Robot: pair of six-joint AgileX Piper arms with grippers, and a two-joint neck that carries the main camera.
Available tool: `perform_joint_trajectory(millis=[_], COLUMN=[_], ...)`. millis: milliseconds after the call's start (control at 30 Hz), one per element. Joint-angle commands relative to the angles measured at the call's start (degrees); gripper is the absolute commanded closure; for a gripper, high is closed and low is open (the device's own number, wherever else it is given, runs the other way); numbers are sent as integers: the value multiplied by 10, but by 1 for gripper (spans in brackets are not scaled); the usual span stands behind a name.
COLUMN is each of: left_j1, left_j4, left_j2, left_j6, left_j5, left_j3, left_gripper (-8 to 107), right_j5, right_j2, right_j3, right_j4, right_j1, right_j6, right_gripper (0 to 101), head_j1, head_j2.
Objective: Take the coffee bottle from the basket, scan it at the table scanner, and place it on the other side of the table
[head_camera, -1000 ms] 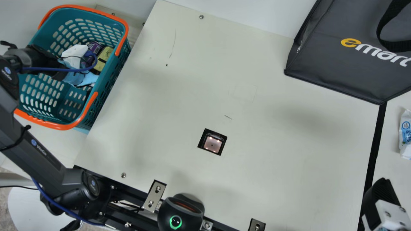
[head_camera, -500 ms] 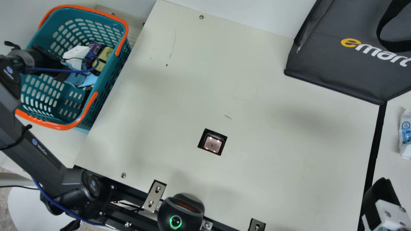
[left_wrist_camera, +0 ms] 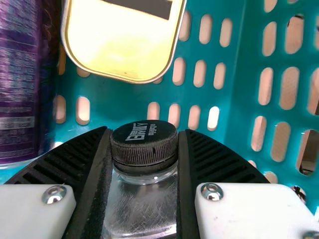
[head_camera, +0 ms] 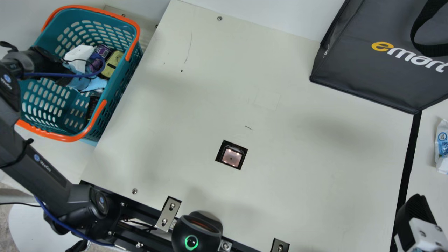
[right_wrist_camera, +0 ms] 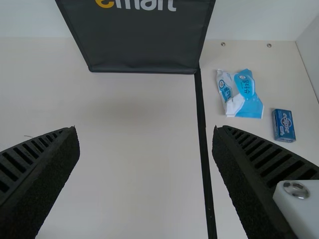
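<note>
Inside the basket (head_camera: 71,138), the left gripper (head_camera: 79,54) has its jaws closed on the coffee bottle (left_wrist_camera: 144,145), one against each side at the cap. The right gripper's (head_camera: 416,210) jaws are spread wide and empty above the counter (head_camera: 297,168).

The dark grey bag (head_camera: 367,82) reads "emart", and the left arm (head_camera: 24,143) bears "WeGo" in white.
</note>
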Motion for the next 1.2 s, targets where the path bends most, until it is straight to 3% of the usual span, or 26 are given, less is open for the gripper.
perform_joint_trajectory(millis=[0,1167], left_j1=[1,22], left_j4=[-2,-15], left_j2=[-7,-123], left_j6=[1,24], left_j5=[2,40], left_j3=[1,12], left_gripper=[107,107], right_j5=[0,0], right_j2=[0,0], right_j3=[0,0], right_j4=[0,0], right_j1=[0,0], right_j6=[0,0], right_gripper=[6,6], head_j1=[-14,-14], head_j2=[1,1])
